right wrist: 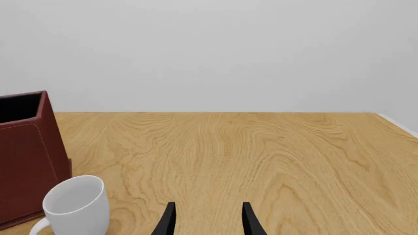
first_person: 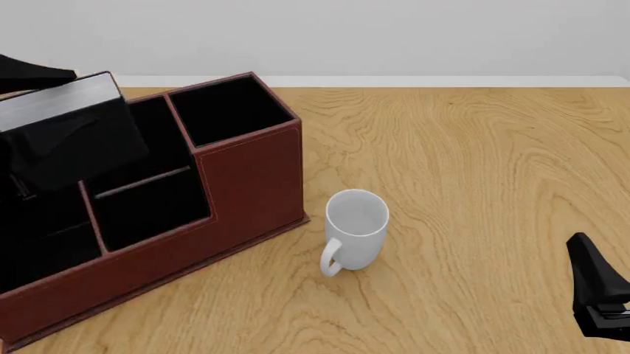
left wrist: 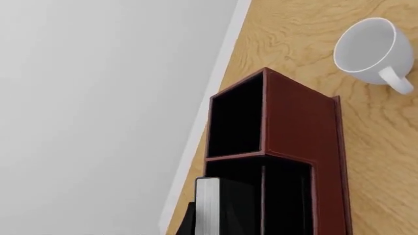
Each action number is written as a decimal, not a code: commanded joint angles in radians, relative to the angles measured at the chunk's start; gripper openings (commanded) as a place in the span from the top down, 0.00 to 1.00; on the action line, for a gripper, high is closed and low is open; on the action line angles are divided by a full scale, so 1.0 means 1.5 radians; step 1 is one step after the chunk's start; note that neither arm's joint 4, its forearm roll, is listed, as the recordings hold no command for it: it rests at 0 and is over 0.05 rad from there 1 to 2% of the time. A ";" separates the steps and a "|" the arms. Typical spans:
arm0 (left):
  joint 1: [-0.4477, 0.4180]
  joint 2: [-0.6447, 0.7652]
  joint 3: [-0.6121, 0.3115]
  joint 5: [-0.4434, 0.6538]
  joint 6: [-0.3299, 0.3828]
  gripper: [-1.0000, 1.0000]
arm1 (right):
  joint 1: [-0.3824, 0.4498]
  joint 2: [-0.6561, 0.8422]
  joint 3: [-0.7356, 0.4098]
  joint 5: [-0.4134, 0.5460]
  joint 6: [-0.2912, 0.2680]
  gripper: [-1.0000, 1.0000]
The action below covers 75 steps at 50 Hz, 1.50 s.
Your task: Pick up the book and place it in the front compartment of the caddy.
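Book [first_person: 74, 133] position: held tilted above the caddy [first_person: 251, 184] at about 9 o'clock in the front view, white page edge uppermost, black cover facing me. I judge the left gripper [first_person: 29, 158] to be clamped on it, since the book hangs clear of any support; the fingers themselves are mostly hidden behind the cover, so I infer the grip and do not see the contact.

In the left wrist view the book [left wrist: 212, 205] sits directly over the caddy's [left wrist: 300, 127] middle section, with the square end compartment [left wrist: 236, 117] beyond it. I hold it there because the front compartment [first_person: 147, 206], the farther middle slot at roughly 9 to 10 o'clock in the front view, lies just to the right of the book. The tilt lets the lower corner enter first; I cannot tell which of the two middle slots the book is lined up with.

The right gripper [right wrist: 206, 220] rests well apart at 4 o'clock of the front view, its two fingers parted with bare table [right wrist: 261, 156] between them, holding nothing. It is parked there to stay out of the working path.

A white mug [first_person: 355, 228] stands upright just beside the caddy's near corner, handle toward me, clear of the descent.

Judgement: transport is nearly complete; lowering and release remain.
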State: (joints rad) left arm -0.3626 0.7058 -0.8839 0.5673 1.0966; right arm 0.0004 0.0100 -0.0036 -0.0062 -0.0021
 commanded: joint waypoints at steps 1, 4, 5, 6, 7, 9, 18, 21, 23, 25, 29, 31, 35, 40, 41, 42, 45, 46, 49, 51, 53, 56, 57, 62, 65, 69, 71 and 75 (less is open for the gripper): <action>0.011 0.024 -0.016 -0.028 0.018 1.00 | 0.000 0.000 0.000 0.000 0.000 0.00; 0.009 0.033 -0.012 -0.040 0.019 1.00 | 0.000 0.000 0.000 0.000 0.000 0.00; 0.009 0.035 -0.013 -0.040 0.018 1.00 | 0.000 0.000 0.000 0.000 0.000 0.00; 0.007 0.038 -0.015 -0.042 0.015 1.00 | 0.000 0.000 0.000 0.000 0.000 0.00; 0.007 0.040 -0.010 -0.047 0.019 1.00 | 0.000 0.000 0.000 0.000 0.000 0.00; 0.006 0.047 -0.014 -0.051 0.016 1.00 | 0.000 0.000 0.000 0.000 0.000 0.00; 0.004 0.069 -0.009 -0.075 0.013 1.00 | 0.000 0.000 0.000 0.000 0.000 0.00; 0.005 0.074 -0.007 -0.080 0.012 1.00 | 0.000 0.000 0.000 0.000 0.000 0.00; 0.006 0.080 -0.010 -0.084 0.008 1.00 | 0.000 0.000 0.000 0.000 0.000 0.00; 0.004 0.080 -0.001 -0.089 0.011 1.00 | 0.000 0.000 0.000 0.000 0.000 0.00; 0.006 0.087 -0.003 -0.095 0.007 1.00 | 0.000 0.000 0.000 0.000 0.000 0.00; 0.005 0.091 -0.003 -0.096 0.005 1.00 | 0.000 0.000 0.000 0.000 0.000 0.00; 0.005 0.095 0.008 -0.107 0.005 1.00 | 0.000 0.000 0.000 0.000 0.000 0.00; 0.009 0.101 0.012 -0.113 0.002 1.00 | 0.000 0.000 0.000 0.000 0.000 0.00; 0.008 0.101 0.015 -0.115 0.003 1.00 | 0.000 0.000 0.000 0.000 0.000 0.00; 0.010 0.102 0.016 -0.117 0.002 1.00 | 0.000 0.000 0.000 0.000 0.000 0.00; 0.010 0.104 0.018 -0.119 0.001 1.00 | 0.000 0.000 0.000 0.000 0.000 0.00; 0.009 0.104 0.018 -0.119 0.001 1.00 | 0.000 0.000 0.000 0.000 0.000 0.00; 0.013 0.106 0.024 -0.126 0.003 1.00 | 0.000 0.000 0.000 0.000 0.000 0.00; 0.013 0.108 0.021 -0.125 0.001 1.00 | 0.000 0.000 0.000 0.000 0.000 0.00; 0.013 0.108 0.022 -0.127 0.002 1.00 | 0.000 0.000 0.000 0.000 0.000 0.00; 0.014 0.109 0.023 -0.129 0.001 1.00 | 0.000 0.000 0.000 0.000 0.000 0.00; 0.015 0.110 0.025 -0.132 0.003 1.00 | 0.000 0.000 0.000 0.000 0.000 0.00; 0.016 0.108 0.026 -0.132 0.002 1.00 | 0.000 0.000 0.000 0.000 0.000 0.00; 0.022 0.109 0.031 -0.136 0.005 1.00 | 0.000 0.000 0.000 0.000 0.000 0.00; 0.026 0.108 0.036 -0.140 0.008 1.00 | 0.000 0.000 0.000 0.000 0.000 0.00; 0.028 0.109 0.034 -0.139 0.008 1.00 | 0.000 0.000 0.000 0.000 0.000 0.00; 0.031 0.108 0.038 -0.143 0.008 1.00 | 0.000 0.000 0.000 0.000 0.000 0.00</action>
State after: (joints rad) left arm -0.3281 0.8718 -0.8268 0.3752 1.0918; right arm 0.0004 0.0100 -0.0036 -0.0062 -0.0021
